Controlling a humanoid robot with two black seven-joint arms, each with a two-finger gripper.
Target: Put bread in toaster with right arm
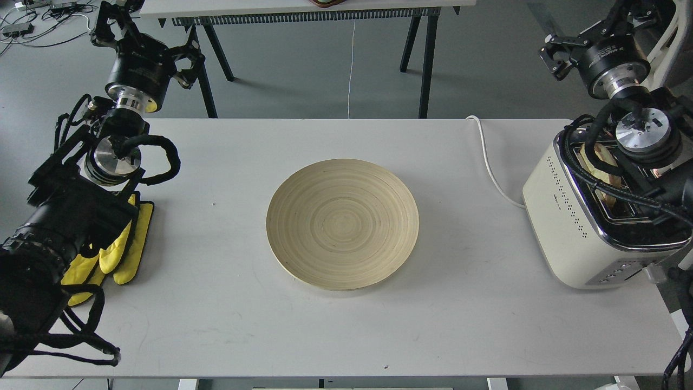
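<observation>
Nearest, the right arm (644, 135) crowds the toaster (590, 216), its gripper's opening cannot be told, and the half-hidden bread (602, 157) could be snagged by cables.

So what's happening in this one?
The bread already sits in a slot of the toaster at the table's right edge, partly hidden by the right arm above it. The right tool is lifted clear beyond the toaster, holding nothing. The wooden plate in the middle is bare. The left arm idles over the yellow gloves.
</observation>
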